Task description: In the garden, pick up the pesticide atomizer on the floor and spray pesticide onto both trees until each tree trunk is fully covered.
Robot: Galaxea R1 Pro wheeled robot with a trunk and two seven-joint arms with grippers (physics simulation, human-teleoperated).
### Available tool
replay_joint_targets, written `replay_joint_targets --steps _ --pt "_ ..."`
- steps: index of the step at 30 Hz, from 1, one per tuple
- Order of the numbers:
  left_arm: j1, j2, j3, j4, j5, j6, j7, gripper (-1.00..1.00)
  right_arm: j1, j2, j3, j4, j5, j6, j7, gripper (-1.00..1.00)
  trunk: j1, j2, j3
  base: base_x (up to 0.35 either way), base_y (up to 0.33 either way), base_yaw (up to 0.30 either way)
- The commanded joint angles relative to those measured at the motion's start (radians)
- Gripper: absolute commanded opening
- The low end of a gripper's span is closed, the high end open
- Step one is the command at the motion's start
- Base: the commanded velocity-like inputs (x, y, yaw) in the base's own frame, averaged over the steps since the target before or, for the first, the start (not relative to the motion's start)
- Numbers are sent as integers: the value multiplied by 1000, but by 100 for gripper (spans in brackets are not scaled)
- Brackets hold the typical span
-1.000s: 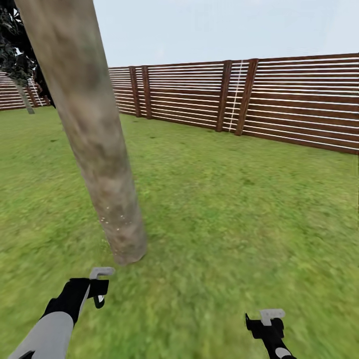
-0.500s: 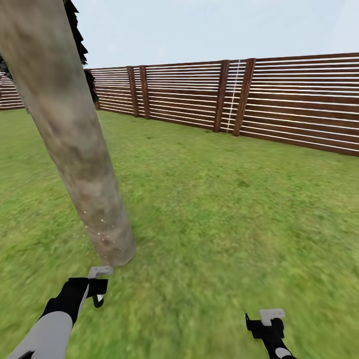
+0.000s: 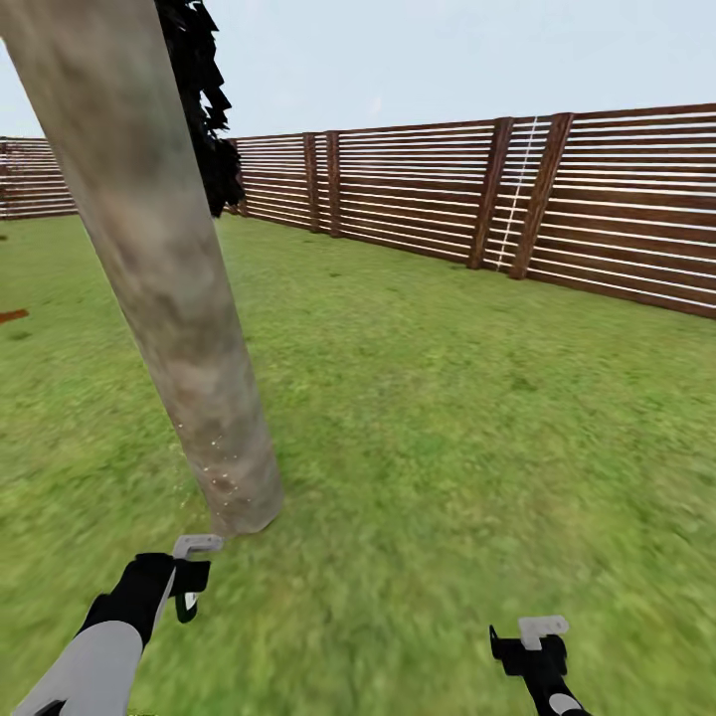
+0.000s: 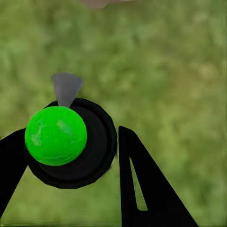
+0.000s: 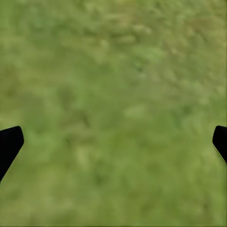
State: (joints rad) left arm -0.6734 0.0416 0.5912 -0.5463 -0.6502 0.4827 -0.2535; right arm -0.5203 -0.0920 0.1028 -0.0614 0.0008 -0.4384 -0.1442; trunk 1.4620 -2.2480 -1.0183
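Pesticide atomizer [image 4: 61, 142] seemingly clenched in left fingers [image 4: 137, 189], tree trunk [image 3: 189, 358] just ahead, right fingers [image 5: 10, 144] released, lawn [image 3: 477, 418] open rightward.

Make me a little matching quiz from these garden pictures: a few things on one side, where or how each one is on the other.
Things:
1. thick mottled grey-brown tree trunk
2. brown slatted wooden fence
3. bright green ball-topped black atomizer
4. right gripper

States:
A. jaws wide apart over grass
B. held between the left gripper's jaws
C. leaning, white specks near its base
D. runs along the lawn's far edge

Pairs: 1-C, 2-D, 3-B, 4-A
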Motion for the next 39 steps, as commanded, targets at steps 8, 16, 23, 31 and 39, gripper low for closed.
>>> replay_joint_targets --steps 8,16,23,31,39 --pt "0 -9 2 15 16 -1 128 -100 -1 0 0 0 0 0 0 100 0 0 0 164 -241 64" --pt "0 -12 4 15 17 -1 131 -100 0 0 0 0 0 0 -1 100 0 0 0 47 -264 30" --pt "0 -28 8 13 15 -1 132 -100 0 0 0 0 0 0 -1 100 0 0 0 0 -273 262" --pt "0 -35 9 14 15 -3 132 -100 0 0 0 0 0 0 0 100 0 0 0 80 -273 277" --pt "0 -34 9 14 15 -3 133 -100 0 0 0 0 0 0 0 100 0 0 0 120 -273 277"
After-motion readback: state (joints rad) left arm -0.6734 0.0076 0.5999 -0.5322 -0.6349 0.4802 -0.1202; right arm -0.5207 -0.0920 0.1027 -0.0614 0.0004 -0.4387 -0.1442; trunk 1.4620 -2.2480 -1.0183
